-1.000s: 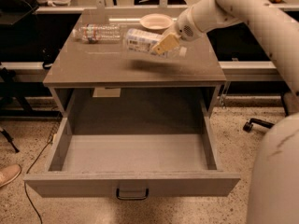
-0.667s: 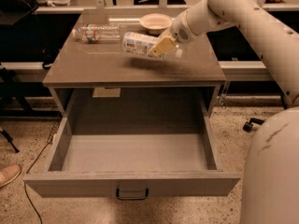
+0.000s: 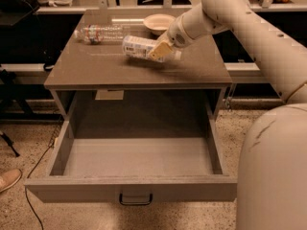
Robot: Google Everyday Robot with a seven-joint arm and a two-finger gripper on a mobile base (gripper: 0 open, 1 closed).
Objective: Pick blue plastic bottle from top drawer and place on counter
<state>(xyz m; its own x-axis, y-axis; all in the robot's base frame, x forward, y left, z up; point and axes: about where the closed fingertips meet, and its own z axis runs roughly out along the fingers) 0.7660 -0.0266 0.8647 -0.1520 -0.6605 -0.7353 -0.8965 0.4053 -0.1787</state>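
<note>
Change: carried a little further left and slightly lower than a second ago, with the arm swung in the same way.
Meaning: pick from the top drawer [image 3: 72, 193] judged done; only the rest of the release left.
Gripper [image 3: 160, 51]: over the rear middle of the worktop [image 3: 120, 73], tan fingers opening at the right end of the blue plastic bottle [image 3: 138, 47].
Bottle position: on its side, long axis running left to right, low over the glossy surface with a dark shadow right beneath; touching or just clear, cannot tell.
Bottle look: short and stubby, wrapped in a pale bluish-white printed label; cap end hidden by the gripper or too unclear to pick out.
Drawer: pulled fully out below, bare grey floor showing, dark handle [image 3: 135, 199] at the centre of the front panel.
Neighbours: clear ribbed bottle [image 3: 103, 33] lying at the rear left, pale bowl [image 3: 158, 22] at the rear edge; both near the blue bottle but apart from it.
Next, as a judgement: finish letting go well short of the ribbed bottle; likely to roll if dropped on its side.
</note>
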